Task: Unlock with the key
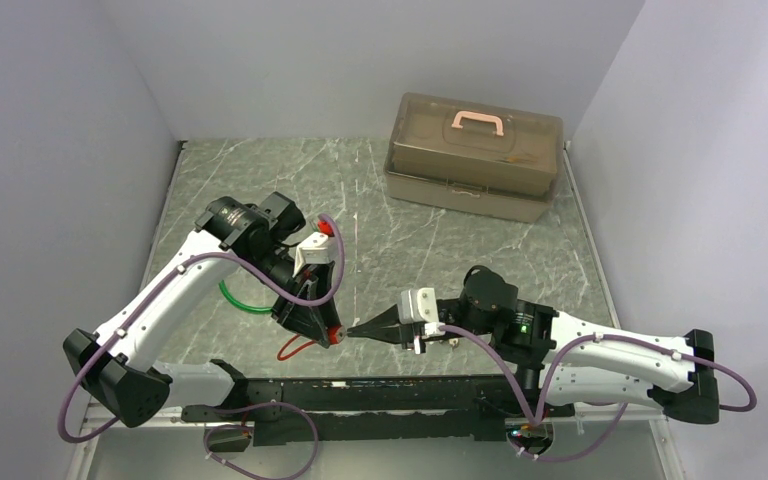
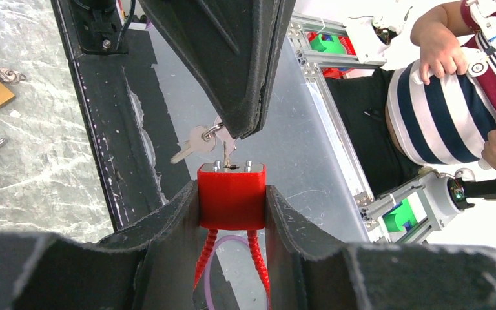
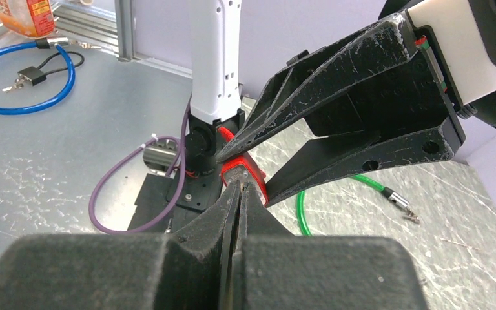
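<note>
**Key in padlock, both grippers engaged**

Top view: the left gripper [image 1: 326, 332] clamped the red padlock [image 1: 334, 336] near the table's [image 1: 440, 250] front edge, and the right gripper [image 1: 356, 331], fingers together, met it tip-on. Left wrist: the padlock sat squeezed between both fingers, with a key [image 2: 226, 156] in its top, pinched by the right gripper. A spare key [image 2: 192, 143] dangled. Right wrist: the closed fingers reached the padlock.

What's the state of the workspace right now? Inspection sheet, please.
Surface: green-grey marbled table.
Job's things: red padlock clamped in the left hand; key in its keyhole.
Clutter: brown toolbox at far edge; green cable lock near left arm.
Hands: left hand shut on padlock; right hand shut on key.
Cables: purple cables loop along both arms.
Surroundings: white walls; person in striped shirt beyond the table.
</note>
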Robot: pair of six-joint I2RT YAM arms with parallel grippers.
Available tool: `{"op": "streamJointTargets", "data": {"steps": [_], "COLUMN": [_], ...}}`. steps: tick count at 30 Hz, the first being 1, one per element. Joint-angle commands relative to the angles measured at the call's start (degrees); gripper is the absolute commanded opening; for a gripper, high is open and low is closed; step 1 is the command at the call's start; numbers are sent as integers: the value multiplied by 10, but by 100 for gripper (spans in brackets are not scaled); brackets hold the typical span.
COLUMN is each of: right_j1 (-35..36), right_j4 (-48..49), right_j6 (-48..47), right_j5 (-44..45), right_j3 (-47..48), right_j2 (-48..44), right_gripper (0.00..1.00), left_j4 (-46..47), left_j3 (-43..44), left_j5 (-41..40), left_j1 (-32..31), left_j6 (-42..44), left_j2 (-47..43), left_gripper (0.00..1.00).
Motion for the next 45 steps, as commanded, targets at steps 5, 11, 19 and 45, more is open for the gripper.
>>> {"op": "streamJointTargets", "data": {"steps": [5,11,19,45], "right_j1": [-11,-37,-36,-58], "right_j4": [4,23,13,-66], "right_j6": [11,27,24,-24], "right_j5": [-3,-24,-46,-26], "right_j3": [-9,-30,-4,53], "right_j2": [29,42,54,82], "right_gripper": [0,0,0,6], "left_j4": [7,7,8,9], "left_j3": [34,57,68,76], "left_j5": [92,76,77,121], "left_j1": [-8,-8,-14,-16], "left_j6": [15,11,18,15], "left_j2": [-18,-13,-5,-2], "left_gripper": [0,0,0,0]}}
